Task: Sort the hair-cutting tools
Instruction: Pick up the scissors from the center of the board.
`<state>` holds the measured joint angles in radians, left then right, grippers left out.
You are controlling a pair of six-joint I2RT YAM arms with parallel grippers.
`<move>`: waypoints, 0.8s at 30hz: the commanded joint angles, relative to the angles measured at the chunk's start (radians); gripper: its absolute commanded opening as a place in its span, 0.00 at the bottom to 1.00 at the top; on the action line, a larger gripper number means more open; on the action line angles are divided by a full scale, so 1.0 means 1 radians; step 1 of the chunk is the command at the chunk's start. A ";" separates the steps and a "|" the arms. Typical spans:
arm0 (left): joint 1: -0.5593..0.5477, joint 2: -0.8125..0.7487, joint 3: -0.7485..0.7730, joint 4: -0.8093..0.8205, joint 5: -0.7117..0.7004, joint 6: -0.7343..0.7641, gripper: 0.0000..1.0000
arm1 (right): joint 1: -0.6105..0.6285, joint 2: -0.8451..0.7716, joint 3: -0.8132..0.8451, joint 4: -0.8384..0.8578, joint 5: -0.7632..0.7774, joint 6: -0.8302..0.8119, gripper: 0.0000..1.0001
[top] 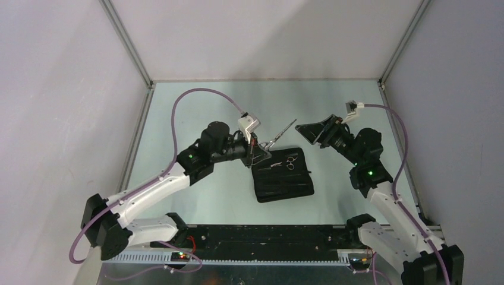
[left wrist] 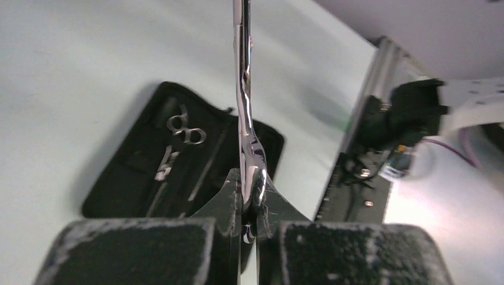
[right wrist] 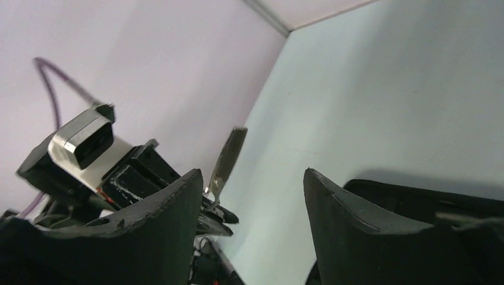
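My left gripper [top: 255, 153] is shut on the handle end of a pair of silver scissors [top: 280, 133], held above the table with the blades pointing away toward the back right. In the left wrist view the scissors [left wrist: 243, 89] rise straight up from between my fingers [left wrist: 229, 202]. A second pair of silver scissors [top: 291, 161] lies inside the open black zip case [top: 282, 181], and its rings show in the left wrist view [left wrist: 185, 133]. My right gripper [top: 313, 133] is open and empty, raised to the right of the held scissors [right wrist: 229, 157]. I cannot make out the combs.
The black case [left wrist: 119, 184] lies open on the pale green table [top: 196, 119], mid-front, with slim silver and dark tools strapped inside. White walls and metal frame posts [top: 128, 44] enclose the table. The arm bases and a black rail [top: 267, 237] run along the near edge.
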<state>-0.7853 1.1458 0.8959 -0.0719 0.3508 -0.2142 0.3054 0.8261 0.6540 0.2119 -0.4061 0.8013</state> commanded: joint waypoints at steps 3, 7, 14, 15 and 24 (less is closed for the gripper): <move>0.019 0.015 -0.006 0.225 0.285 -0.187 0.00 | 0.004 0.086 -0.015 0.336 -0.145 0.063 0.65; 0.020 0.041 -0.016 0.308 0.329 -0.263 0.00 | 0.019 0.112 -0.015 0.384 -0.162 0.086 0.63; 0.022 0.087 -0.019 0.377 0.390 -0.333 0.00 | 0.022 0.121 -0.016 0.414 -0.176 0.092 0.32; 0.023 0.090 -0.022 0.385 0.394 -0.348 0.00 | 0.022 0.123 -0.015 0.416 -0.179 0.093 0.27; 0.041 0.051 0.020 0.133 0.134 -0.260 0.50 | 0.052 0.089 -0.015 0.302 -0.080 0.055 0.00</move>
<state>-0.7475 1.2465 0.8593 0.2150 0.6537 -0.5461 0.3347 0.9413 0.6353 0.5808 -0.5751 0.9245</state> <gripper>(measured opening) 0.376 0.081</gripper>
